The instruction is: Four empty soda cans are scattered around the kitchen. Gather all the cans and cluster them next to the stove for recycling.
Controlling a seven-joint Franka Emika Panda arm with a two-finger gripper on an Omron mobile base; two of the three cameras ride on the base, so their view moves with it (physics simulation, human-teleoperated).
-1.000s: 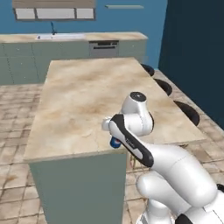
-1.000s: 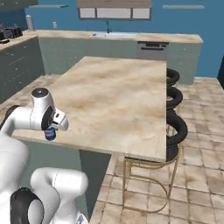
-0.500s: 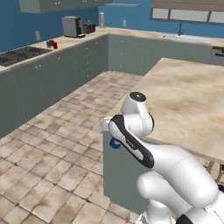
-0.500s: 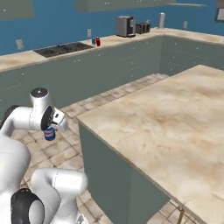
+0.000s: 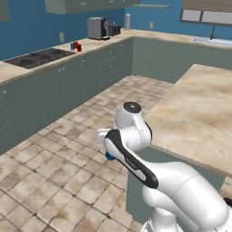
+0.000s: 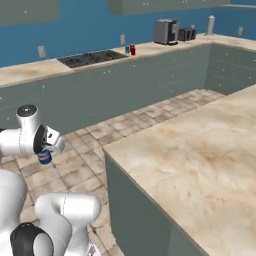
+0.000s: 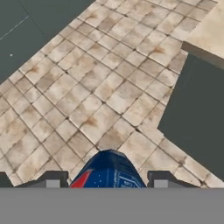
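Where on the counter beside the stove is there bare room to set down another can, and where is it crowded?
Bare counter lies left of the stove. Right of it, two red cans and a blue one stand close together; free patch runs on to the coffee machine, where appliances crowd the corner.

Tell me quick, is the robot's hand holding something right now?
Gripper: jaws closed on a blue soda can, carried above the tiled floor.

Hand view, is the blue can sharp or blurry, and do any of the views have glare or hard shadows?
Hand view: blue can soft-edged, its markings smeared, cut off at the bottom. Left base view: flat, even light, no glare on the island counter. Right base view: distant stove small and low in detail, no hard shadows.
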